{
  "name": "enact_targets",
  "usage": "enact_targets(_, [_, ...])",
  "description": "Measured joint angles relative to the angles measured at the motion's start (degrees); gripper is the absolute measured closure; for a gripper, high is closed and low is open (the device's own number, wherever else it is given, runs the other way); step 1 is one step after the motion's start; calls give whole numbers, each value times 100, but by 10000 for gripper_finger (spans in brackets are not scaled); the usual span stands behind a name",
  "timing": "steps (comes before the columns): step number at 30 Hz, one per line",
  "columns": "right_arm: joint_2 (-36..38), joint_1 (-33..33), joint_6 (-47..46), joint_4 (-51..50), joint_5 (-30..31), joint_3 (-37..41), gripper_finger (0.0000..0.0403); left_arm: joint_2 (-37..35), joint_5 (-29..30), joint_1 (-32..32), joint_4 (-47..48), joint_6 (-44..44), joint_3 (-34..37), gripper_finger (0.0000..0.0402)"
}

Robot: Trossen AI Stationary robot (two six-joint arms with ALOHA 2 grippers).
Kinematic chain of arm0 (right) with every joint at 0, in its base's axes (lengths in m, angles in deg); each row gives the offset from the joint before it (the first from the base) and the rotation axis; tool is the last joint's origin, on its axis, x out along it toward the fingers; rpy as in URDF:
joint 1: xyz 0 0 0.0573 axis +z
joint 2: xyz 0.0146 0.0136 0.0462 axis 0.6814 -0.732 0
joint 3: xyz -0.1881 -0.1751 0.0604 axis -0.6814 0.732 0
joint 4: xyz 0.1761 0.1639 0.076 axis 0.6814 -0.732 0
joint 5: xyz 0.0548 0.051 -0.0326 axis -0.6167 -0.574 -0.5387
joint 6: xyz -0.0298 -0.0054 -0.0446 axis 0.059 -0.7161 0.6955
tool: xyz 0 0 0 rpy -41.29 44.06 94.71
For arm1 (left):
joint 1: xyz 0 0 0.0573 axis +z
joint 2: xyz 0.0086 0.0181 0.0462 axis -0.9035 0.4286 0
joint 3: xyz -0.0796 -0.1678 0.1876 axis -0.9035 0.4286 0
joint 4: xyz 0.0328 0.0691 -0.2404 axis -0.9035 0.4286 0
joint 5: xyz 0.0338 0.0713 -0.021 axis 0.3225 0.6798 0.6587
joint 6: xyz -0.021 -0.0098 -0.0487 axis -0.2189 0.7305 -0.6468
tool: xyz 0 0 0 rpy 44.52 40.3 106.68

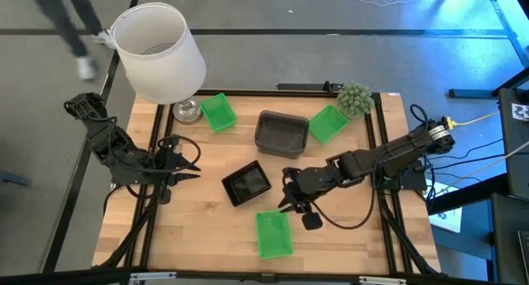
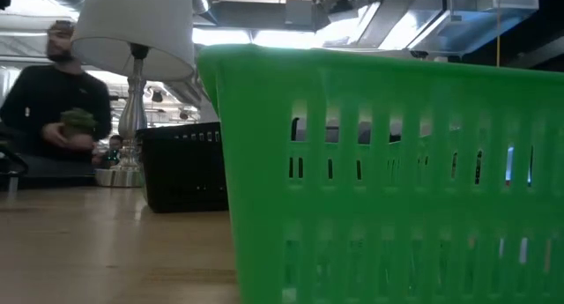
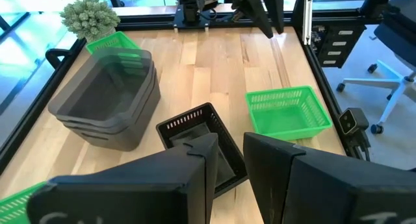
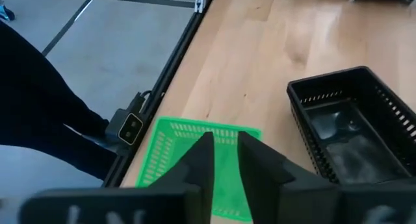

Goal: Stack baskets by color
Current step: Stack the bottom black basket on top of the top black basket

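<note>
A bright green basket [image 1: 274,234] lies on the table near the front edge and fills the low view [image 2: 388,181]. My right gripper [image 1: 289,200] hovers open just behind it, its fingers [image 4: 225,143] empty, beside a black basket [image 1: 246,184] at the table's middle. A stack of smoky grey baskets [image 1: 282,131] stands farther back, with one green basket [image 1: 218,112] to its left and another [image 1: 328,122] to its right. At the table's left side my left gripper [image 1: 192,159] waits open and empty, pointing at the black basket [image 3: 201,143].
A white lamp [image 1: 159,52] stands at the back left corner and a small round green plant [image 1: 354,97] at the back right. A small dark camera [image 1: 312,221] sits by the front green basket. A person [image 2: 53,101] stands beyond the table.
</note>
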Motion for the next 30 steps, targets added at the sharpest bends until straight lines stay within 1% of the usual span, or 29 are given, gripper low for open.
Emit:
enact_targets(4, [-35, 21, -4, -12, 13, 141, 303, 0, 0, 0, 0, 20, 0, 335])
enact_targets(7, [-224, 21, -149, 7, 101, 277, 289, 0, 0, 0, 2, 20, 0, 335])
enact_targets(12, [-772, 20, -89, 172, 115, 288, 284, 0, 0, 0, 4, 20, 0, 335])
enact_targets(16, [-1189, 21, 141, 359, 123, 288, 284, 1, 0, 0, 7, 20, 0, 335])
enact_targets(21, [-1520, 21, 328, 380, 161, 288, 284, 2, 0, 0, 7, 21, 0, 335])
enact_targets(25, [-1640, 21, 473, 444, 469, 290, 284, 2, 0, 0, 7, 20, 0, 335])
enact_targets(28, [-1644, 21, 766, 730, 1019, 259, 284, 2, 0, 1, 7, 20, 0, 335])
enact_targets(30, [-1644, 12, 920, 779, 1519, 171, 284, 2, 2, 0, 7, 20, 0, 335])
